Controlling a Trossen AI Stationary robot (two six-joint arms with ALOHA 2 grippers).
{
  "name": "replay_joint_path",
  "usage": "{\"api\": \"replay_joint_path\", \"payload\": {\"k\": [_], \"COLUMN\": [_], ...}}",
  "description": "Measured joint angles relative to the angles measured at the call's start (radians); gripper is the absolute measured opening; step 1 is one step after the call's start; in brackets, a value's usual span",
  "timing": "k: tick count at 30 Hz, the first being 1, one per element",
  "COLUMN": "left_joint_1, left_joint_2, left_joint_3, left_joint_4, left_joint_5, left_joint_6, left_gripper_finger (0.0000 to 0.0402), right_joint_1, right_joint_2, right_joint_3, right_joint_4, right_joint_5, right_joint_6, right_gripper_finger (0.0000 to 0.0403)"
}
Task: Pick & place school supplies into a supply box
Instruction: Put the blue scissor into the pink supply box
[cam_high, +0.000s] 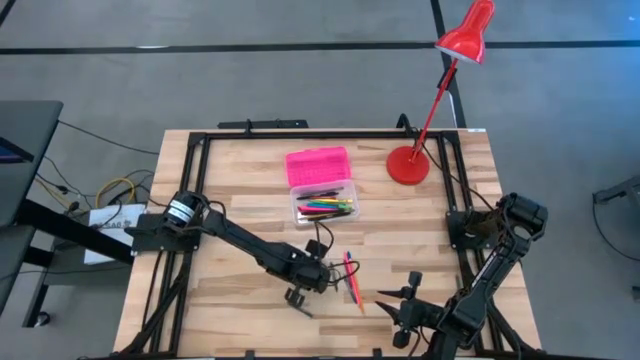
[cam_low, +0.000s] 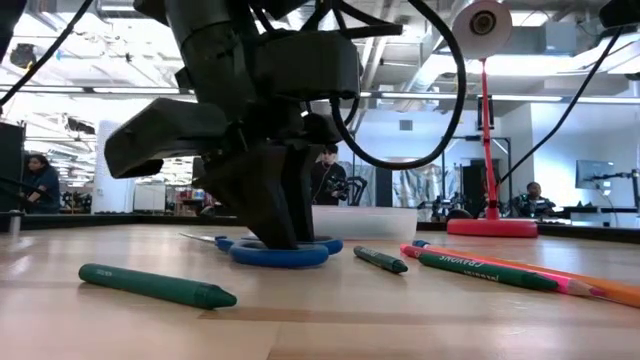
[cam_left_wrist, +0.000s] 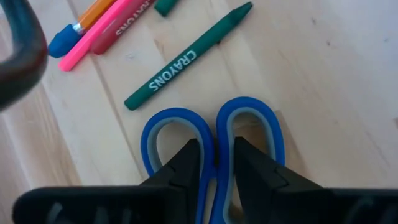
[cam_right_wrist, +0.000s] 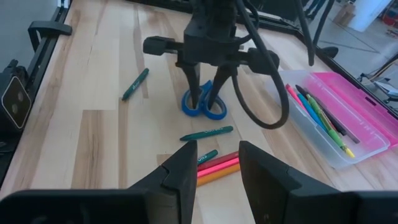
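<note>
The small blue-handled scissors (cam_left_wrist: 178, 116) lie flat on the wooden table, with my left gripper (cam_left_wrist: 216, 142) shut on their handle and its fingers pointing steeply down (cam_low: 275, 215). Green crayons (cam_left_wrist: 189, 55) (cam_low: 155, 284), a pink pen (cam_left_wrist: 102, 32) and an orange pencil lie loose around them. The supply box (cam_high: 322, 205) stands farther back, open; its clear base holds several pens and its pink lid (cam_high: 318, 165) lies flat behind. My right gripper (cam_right_wrist: 214, 163) hangs open near the table's front right, touching nothing. My left gripper has one finger (cam_left_wrist: 186, 163) in each finger loop of the scissors. It pinches the two adjoining inner rims (cam_left_wrist: 210, 132) between them. The fingers come from above, slanting down. The scissors lie flat on the table (cam_low: 280, 254).
A red desk lamp stands with its round base (cam_high: 407, 165) at the back right, beside the box. A black frame (cam_high: 190, 200) runs along the table's edges. Bare wood lies between the scissors and the box.
</note>
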Motion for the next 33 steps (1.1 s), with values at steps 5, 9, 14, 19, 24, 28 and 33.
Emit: {"api": "replay_joint_path", "payload": {"k": [5,9,14,19,24,28,33], "left_joint_1": [0.007,0.010,0.022,0.058,0.134,0.220,0.344], "left_joint_2": [-0.002,-0.002,-0.006,-0.006,-0.007,-0.010,-0.010], "left_joint_3": [0.040,0.098,0.178,0.257,0.346,0.423,0.483], "left_joint_4": [-0.068,-0.148,-0.237,-0.296,-0.309,-0.291,-0.238], "left_joint_5": [-0.007,-0.024,-0.023,-0.038,-0.072,-0.119,-0.103], "left_joint_6": [-0.017,-0.018,-0.020,-0.005,-0.018,-0.069,-0.141], "left_gripper_finger": [0.0074,0.0080,0.0072,0.0078,0.0078,0.0076,0.0081], "right_joint_1": [0.000,0.000,0.000,0.000,0.000,0.000,0.000], "right_joint_2": [0.000,0.000,0.000,0.000,0.000,0.000,0.000], "right_joint_3": [0.000,0.000,0.000,0.000,0.000,0.000,0.000], "right_joint_4": [0.000,0.001,0.002,0.002,0.002,0.001,0.001], "right_joint_5": [0.000,0.000,0.000,0.000,0.000,0.000,0.000], "right_joint_6": [0.000,0.000,0.000,0.000,0.000,0.000,0.000], "right_gripper_finger": [0.0111,0.0111,0.0111,0.0111,0.0111,0.0111,0.0111]}}
